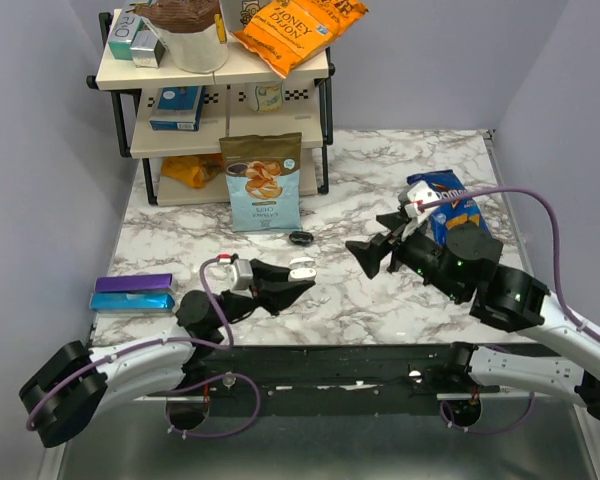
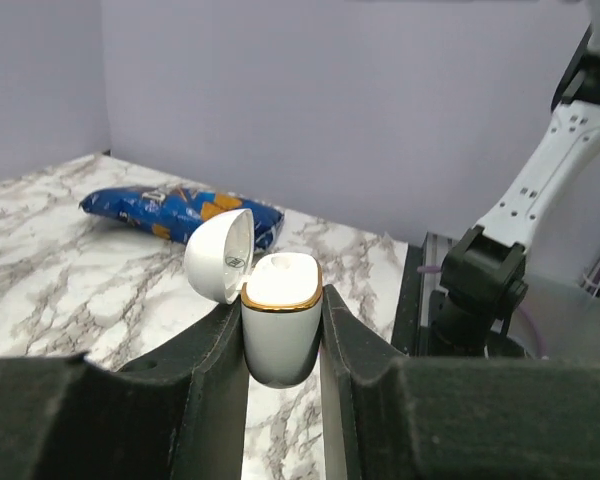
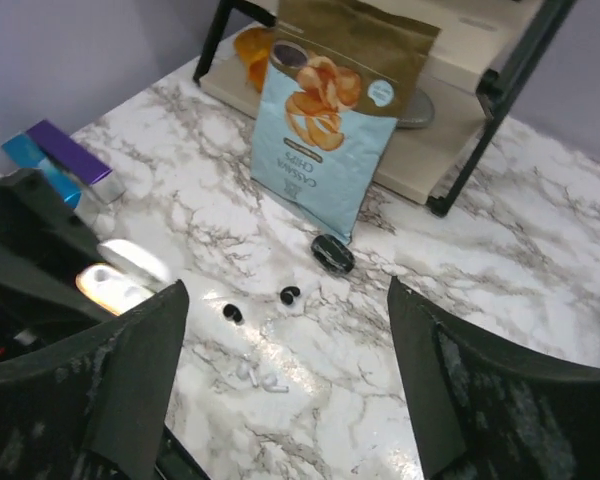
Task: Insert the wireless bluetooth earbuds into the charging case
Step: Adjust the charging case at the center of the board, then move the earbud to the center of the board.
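Marble table: two black earbuds lie loose, apart.
right gripper: wide, empty, buds below between its fingers; it should straddle one bud, then pinch gently.
left gripper: clamped on the white charging case, lid tipped back; best held upright, steady.
black oval case: just beyond the buds; avoid.

Bright, even light; soft shadows.

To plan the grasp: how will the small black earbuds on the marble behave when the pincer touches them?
The black earbuds look tiny and rounded, so they would probably roll or skid on the glossy marble table. They seem light, so a one-sided touch may flick a bud away.
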